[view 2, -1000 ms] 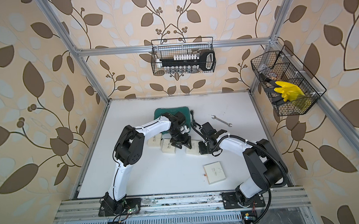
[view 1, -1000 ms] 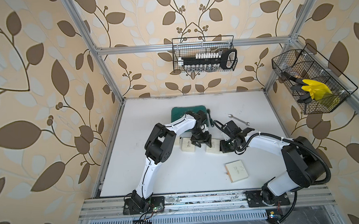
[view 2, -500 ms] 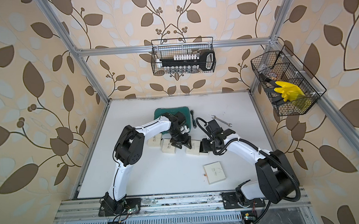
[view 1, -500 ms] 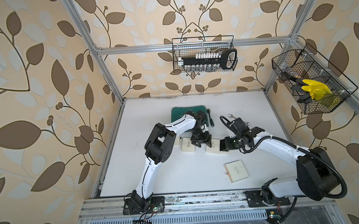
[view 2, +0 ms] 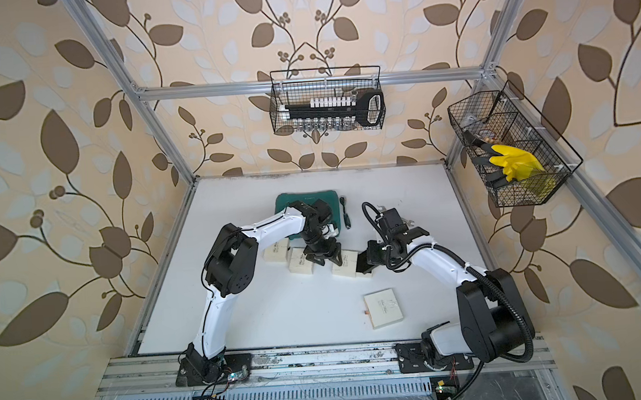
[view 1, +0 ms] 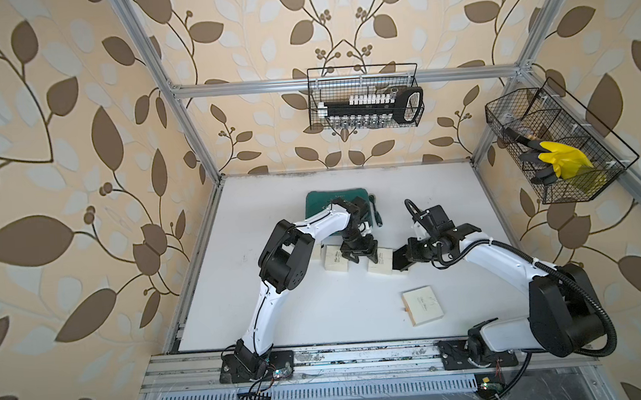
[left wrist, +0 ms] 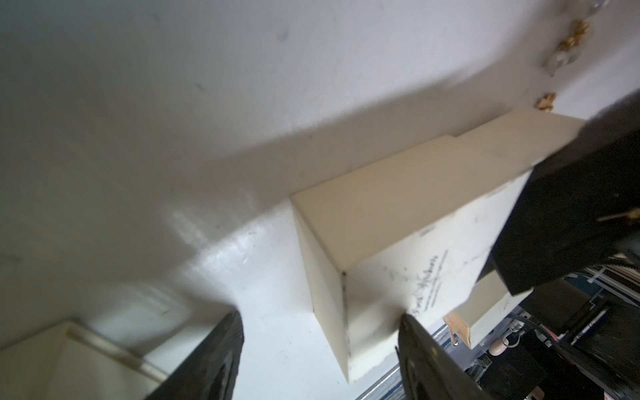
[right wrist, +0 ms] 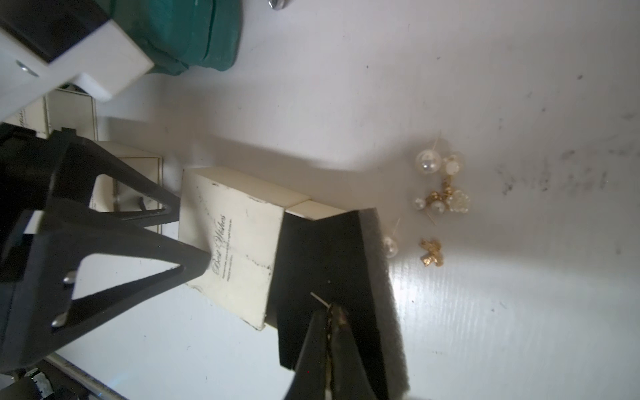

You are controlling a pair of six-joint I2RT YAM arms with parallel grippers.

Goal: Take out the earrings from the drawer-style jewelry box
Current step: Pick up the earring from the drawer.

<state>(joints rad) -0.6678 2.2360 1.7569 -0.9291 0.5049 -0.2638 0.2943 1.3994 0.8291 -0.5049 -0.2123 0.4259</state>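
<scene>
My right jaws are pressed together on what looks like one earring (right wrist: 341,317): a gold speck between the tips and a thin post poking out, over the black foam insert (right wrist: 311,263). I can't tell whether it is clear of the foam. If it isn't, a lift could drag the insert and its drawer (right wrist: 315,209) further out of the jewelry box (right wrist: 239,242), or tip the lot. The piece is tiny and the hold is on very little metal, so any twist may let it drop onto the foam or skitter off across the table (right wrist: 485,86).

My left jaws are spread around a corner of the box sleeve, one tip resting on its printed top, nothing clamped. That brace looks weak to me; a sideways tug could slide the box.

The other earrings (right wrist: 441,201) lie loose on the table just beyond the insert, one pearl (right wrist: 389,246) right at its edge. A shifting insert, or a low sweep of the right jaws, would scatter them.
</scene>
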